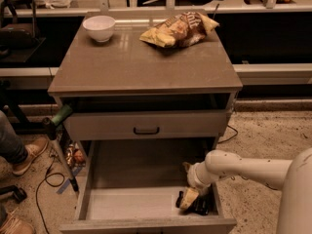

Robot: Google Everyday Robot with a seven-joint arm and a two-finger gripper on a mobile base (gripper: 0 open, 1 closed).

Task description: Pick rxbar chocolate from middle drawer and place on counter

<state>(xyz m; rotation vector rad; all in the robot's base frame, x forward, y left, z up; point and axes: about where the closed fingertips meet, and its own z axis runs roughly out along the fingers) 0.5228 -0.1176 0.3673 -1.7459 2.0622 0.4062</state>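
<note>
Camera view: high frontal look down at a cabinet, with its lower box pulled out toward the lens.
Position of claw: down inside the middle drawer, at the front right corner, low over the floor.
State of claw: cannot tell; apart, together or clamped is not readable from this angle.
Position of arm: white, entering from the right edge, passing above the right side wall, angled down and left into the box.
Position of rxbar chocolate: dark flat shape on the floor of the middle drawer, front right corner, partly covered by the claw; touching it or just beside it, not determinable.
Condition of middle drawer: fully extended, grey-beige, low side walls; floor bare from the left wall across to the bar.
Position of drawer front: grey, directly above the extended box, black handle at centre; dark gap between its top edge and the slab overhead.
Condition of tabletop: grey-brown, slightly glossy, overhanging the drawers.
Contents of tabletop: white bowl upright at back left; crinkled yellow-brown chip bag lying at back right; the two well apart.
Surroundings, left: brown shoe and trouser leg at the frame edge; black cable looped on the speckled floor beside the cabinet.
</note>
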